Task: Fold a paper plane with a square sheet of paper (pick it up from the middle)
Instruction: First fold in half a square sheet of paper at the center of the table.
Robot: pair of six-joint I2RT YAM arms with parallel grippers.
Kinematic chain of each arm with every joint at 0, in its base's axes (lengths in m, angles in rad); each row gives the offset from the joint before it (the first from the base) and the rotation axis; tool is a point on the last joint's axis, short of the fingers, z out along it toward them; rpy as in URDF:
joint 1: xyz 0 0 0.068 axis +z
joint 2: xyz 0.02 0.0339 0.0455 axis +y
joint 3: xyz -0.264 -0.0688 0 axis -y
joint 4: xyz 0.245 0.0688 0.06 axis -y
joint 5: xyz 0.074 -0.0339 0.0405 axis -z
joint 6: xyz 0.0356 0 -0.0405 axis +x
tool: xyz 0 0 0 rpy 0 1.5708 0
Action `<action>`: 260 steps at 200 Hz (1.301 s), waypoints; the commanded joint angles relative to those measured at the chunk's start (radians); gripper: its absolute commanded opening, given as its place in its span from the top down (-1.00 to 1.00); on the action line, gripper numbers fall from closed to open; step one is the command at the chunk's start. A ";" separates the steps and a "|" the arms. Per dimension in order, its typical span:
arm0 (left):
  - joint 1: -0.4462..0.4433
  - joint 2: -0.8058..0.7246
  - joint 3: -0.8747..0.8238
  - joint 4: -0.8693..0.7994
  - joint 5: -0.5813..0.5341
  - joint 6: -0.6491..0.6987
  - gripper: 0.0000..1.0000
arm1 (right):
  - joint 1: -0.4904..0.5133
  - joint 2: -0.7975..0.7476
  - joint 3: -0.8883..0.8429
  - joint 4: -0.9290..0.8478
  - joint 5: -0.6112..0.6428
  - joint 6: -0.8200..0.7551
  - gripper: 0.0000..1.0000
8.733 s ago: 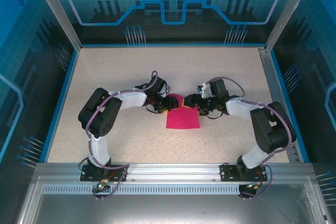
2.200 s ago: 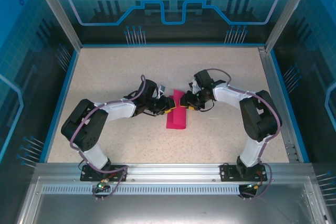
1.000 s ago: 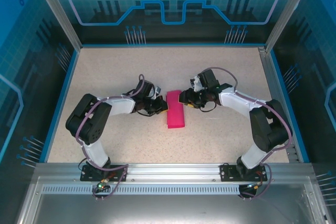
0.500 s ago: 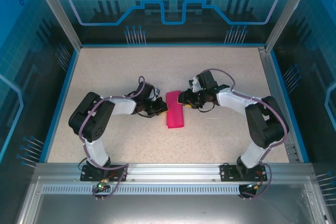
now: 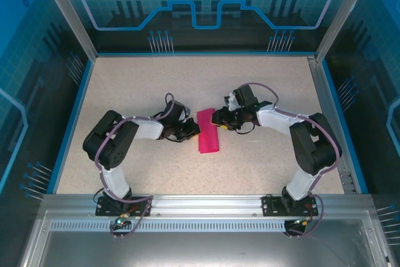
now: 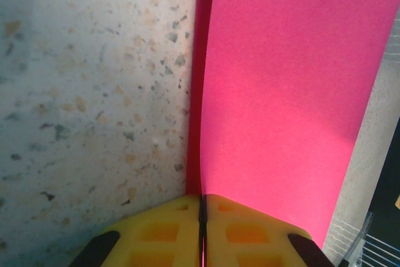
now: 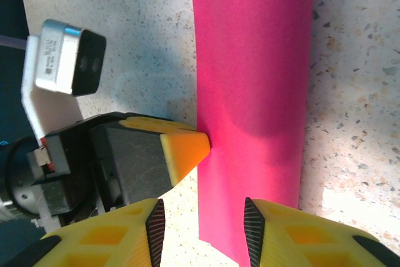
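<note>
Paper plane (image 5: 208, 130) at the middle of a pale speckled counter (image 5: 137, 85), inside a booth of blue printed walls (image 5: 37, 92) and aluminium posts.

From above: left arm (image 5: 115, 145) and right arm (image 5: 309, 145), black and white, mounted at the near rail, both bent inward toward the centre and ending beside the paper. Paper plane magenta-pink, folded into a long narrow strip, flat on the counter, running far to near with the near end angled slightly right. Left gripper (image 5: 194, 130) against the strip's left long edge, about halfway along. Right gripper (image 5: 217, 119) at the strip's right edge, nearer the far end.

From the left wrist: left gripper (image 6: 202, 199) with yellow fingers pressed together, only a hairline seam between them, tips right at the folded left edge of the paper plane (image 6: 281, 92). Darker pink under-layer visible along that edge. No telling whether any layer is caught in the seam.

From the right wrist: right gripper (image 7: 203, 209) spread apart, one yellow finger above bare counter, the other above the paper plane (image 7: 253, 92). Left gripper (image 7: 187, 148) with its yellow tip touching the strip's edge, a small grey wrist camera (image 7: 65, 57) behind it.
</note>
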 commanded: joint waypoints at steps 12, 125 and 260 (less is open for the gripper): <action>-0.039 -0.036 -0.020 -0.015 -0.079 -0.034 0.76 | 0.019 0.036 0.010 -0.006 -0.007 -0.006 0.18; -0.081 -0.084 -0.022 -0.012 -0.101 -0.072 0.75 | 0.017 0.118 0.030 -0.055 0.036 -0.034 0.17; -0.091 -0.070 -0.008 -0.088 -0.179 -0.036 0.74 | 0.011 0.073 0.050 -0.101 0.019 -0.074 0.04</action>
